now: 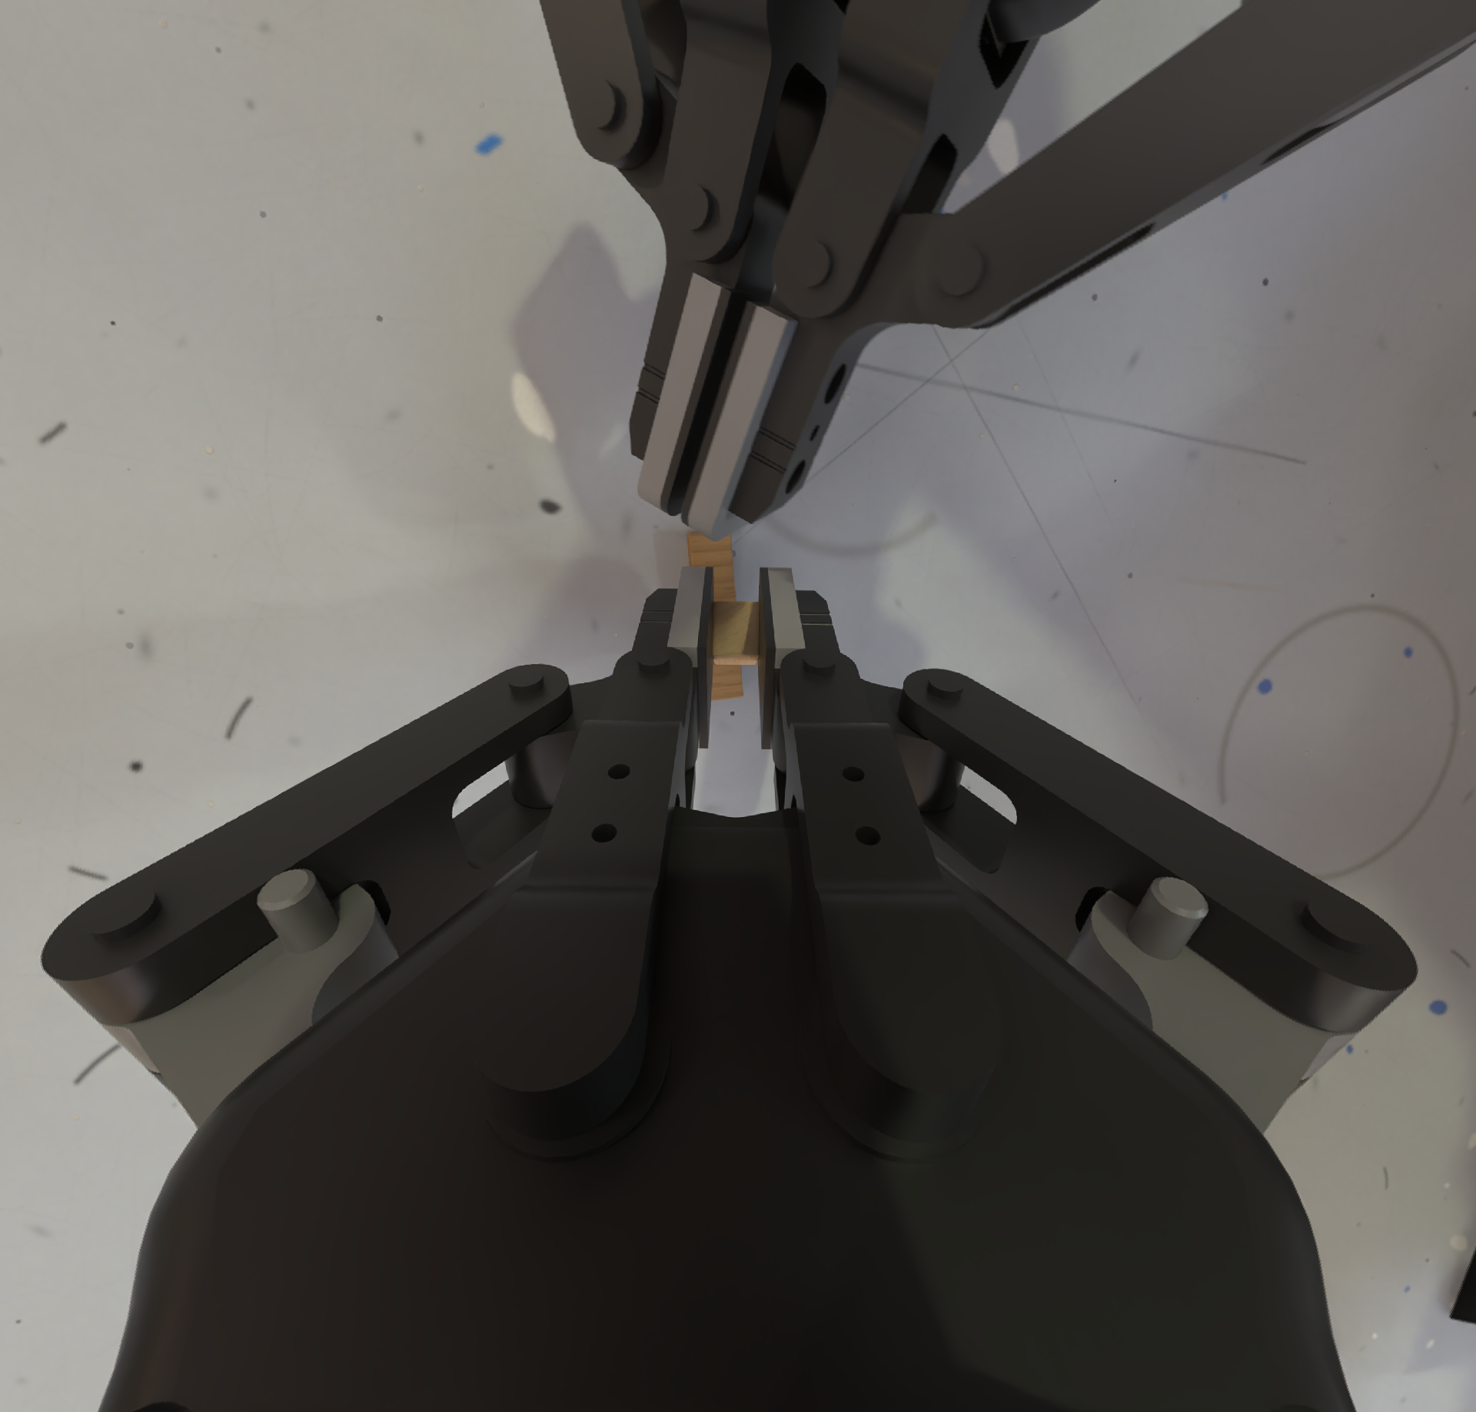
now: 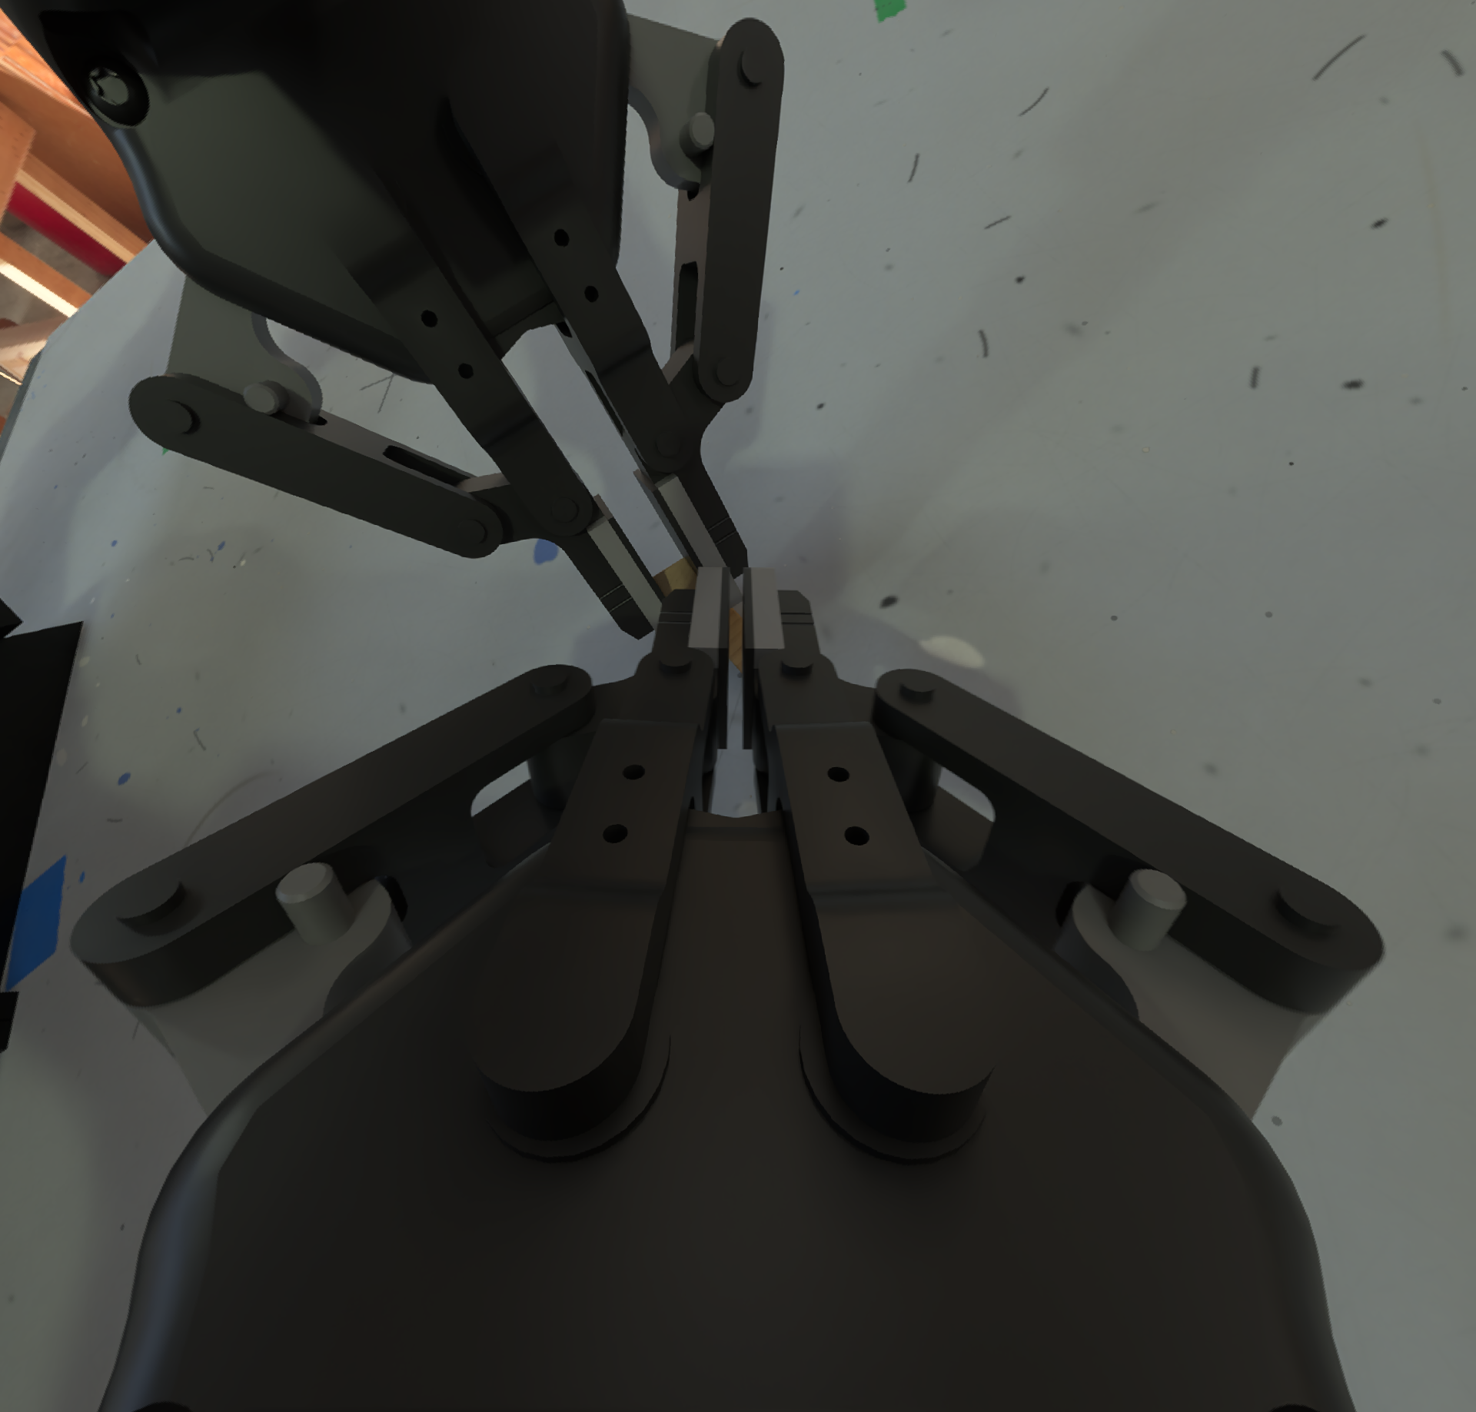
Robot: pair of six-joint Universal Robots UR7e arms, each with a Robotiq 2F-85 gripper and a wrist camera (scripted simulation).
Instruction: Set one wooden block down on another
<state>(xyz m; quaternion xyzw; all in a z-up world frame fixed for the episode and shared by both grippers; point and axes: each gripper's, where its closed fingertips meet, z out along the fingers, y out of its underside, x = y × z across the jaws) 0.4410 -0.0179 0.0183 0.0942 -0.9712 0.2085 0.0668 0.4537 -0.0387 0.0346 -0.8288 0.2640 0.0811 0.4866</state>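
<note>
While the left hand (image 1: 735,639) grips one wooden block (image 1: 733,629) above the counter (image 1: 279,415), the clenched, seemingly empty right hand (image 1: 703,507) hovers at twelve o'clock beside the second block (image 1: 709,551); stacking remains.

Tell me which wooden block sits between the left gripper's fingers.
The yellowish wooden block, held between the left gripper pads. The orange-brown block lies beyond, on the table under the right gripper tips.
</note>
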